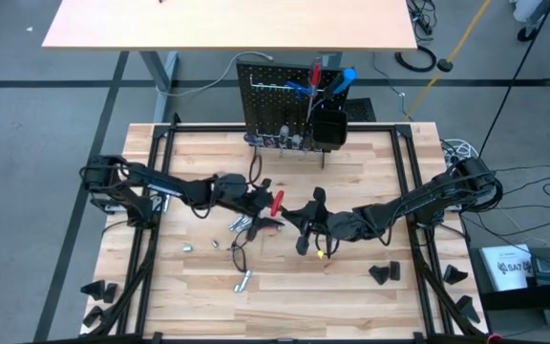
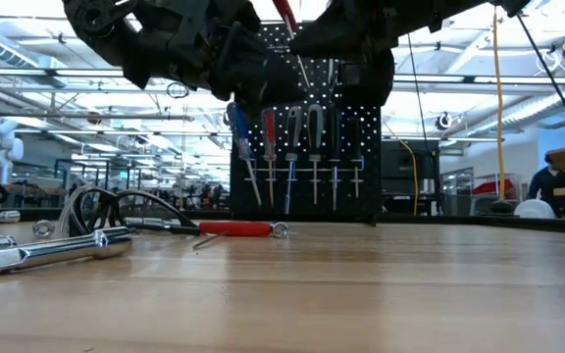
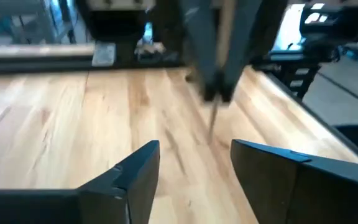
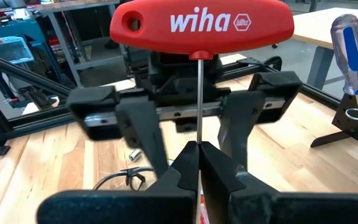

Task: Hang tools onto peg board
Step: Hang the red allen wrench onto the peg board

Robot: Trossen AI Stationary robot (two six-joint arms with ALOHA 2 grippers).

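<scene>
A T-handle key with a red handle and a thin steel shaft stands upright above the table's middle, held by my right gripper. My left gripper faces it from the table's left, open, a finger on either side of the shaft line and touching nothing; it also shows in the right wrist view. The peg board stands at the table's far edge with screwdrivers hung on it. Loose tools lie on the table. My right gripper pinches the key's steel shaft between its two fingers, a little way below the red handle. The fingers come nearly level from the table's right and lie across the shaft. The key stands upright, handle on top, lifted clear of the table.
A red-handled tool and a cable and chrome pieces lie on the table's left half. Black wedge blocks sit near the right and the corners. A blue-handled screwdriver sticks up at the peg board's bin.
</scene>
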